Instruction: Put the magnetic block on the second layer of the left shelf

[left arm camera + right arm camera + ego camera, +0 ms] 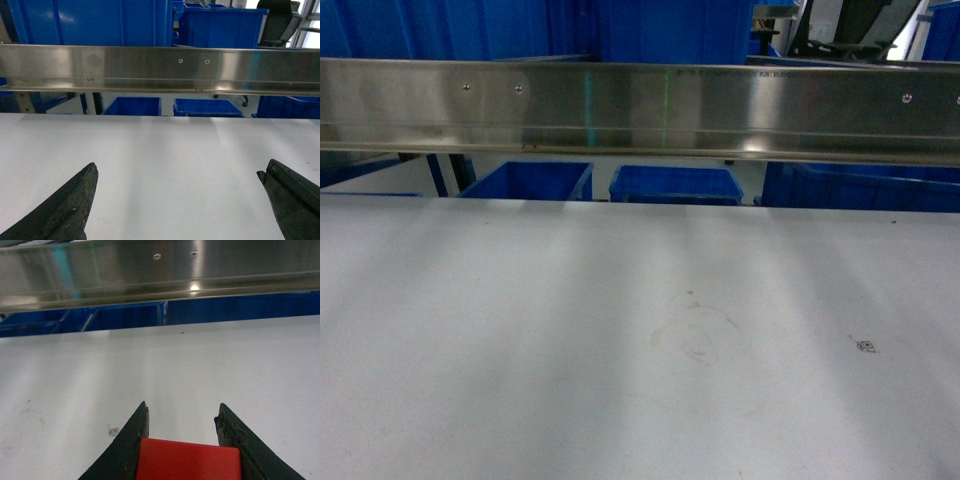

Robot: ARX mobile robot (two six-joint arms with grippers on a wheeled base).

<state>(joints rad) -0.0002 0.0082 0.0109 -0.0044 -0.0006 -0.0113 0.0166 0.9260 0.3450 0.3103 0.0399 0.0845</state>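
The magnetic block, a plain bright red cube, sits clamped between the two dark fingers of my right gripper at the bottom of the right wrist view, above the white table. My left gripper is open over the table, its fingers far apart with nothing between them. A shiny stainless-steel shelf rail crosses the top of every view, also as the rail and the rail. Neither gripper appears in the head view. I cannot tell which shelf layer this rail belongs to.
Blue crates stand beyond the table under the rail, and larger blue crates rise behind it. A faint circular smudge and a small marker lie on the white table.
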